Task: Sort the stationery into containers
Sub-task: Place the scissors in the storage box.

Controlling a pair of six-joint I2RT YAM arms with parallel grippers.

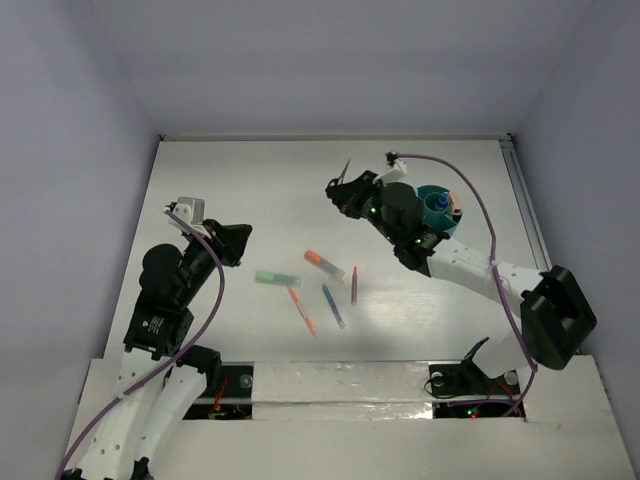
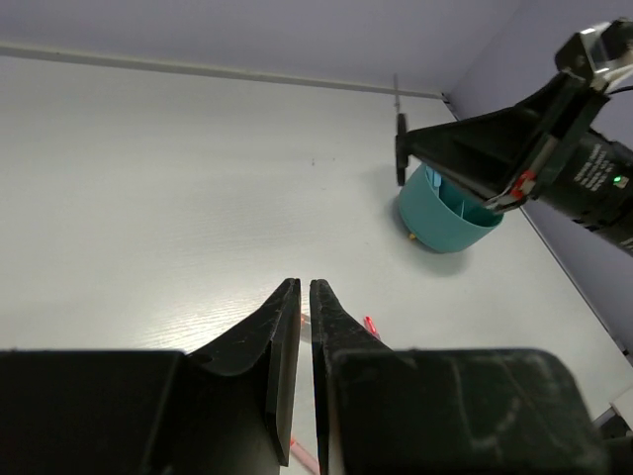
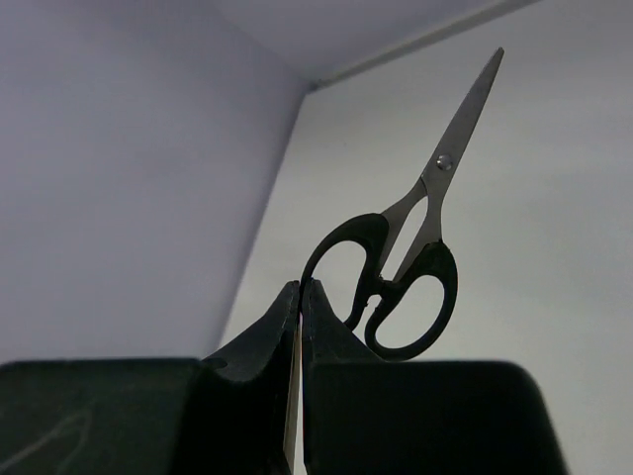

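Note:
My right gripper (image 3: 300, 285) is shut on one handle loop of the black-handled scissors (image 3: 420, 247) and holds them in the air, blades pointing away. In the top view the right gripper (image 1: 342, 192) and the scissors (image 1: 345, 172) are just left of the teal cup (image 1: 447, 222). A blue-capped bottle (image 1: 437, 204) stands inside the cup. My left gripper (image 1: 240, 238) is shut and empty, left of the loose items. On the table lie a green marker (image 1: 277, 278), an orange marker (image 1: 323, 264), a purple crayon (image 1: 354, 285), a blue pen (image 1: 333, 306) and an orange pen (image 1: 302, 310).
The left wrist view shows its shut fingertips (image 2: 287, 297) over the white table, with the teal cup (image 2: 445, 223) and the right arm's gripper (image 2: 485, 148) beyond. White walls stand around the table on three sides.

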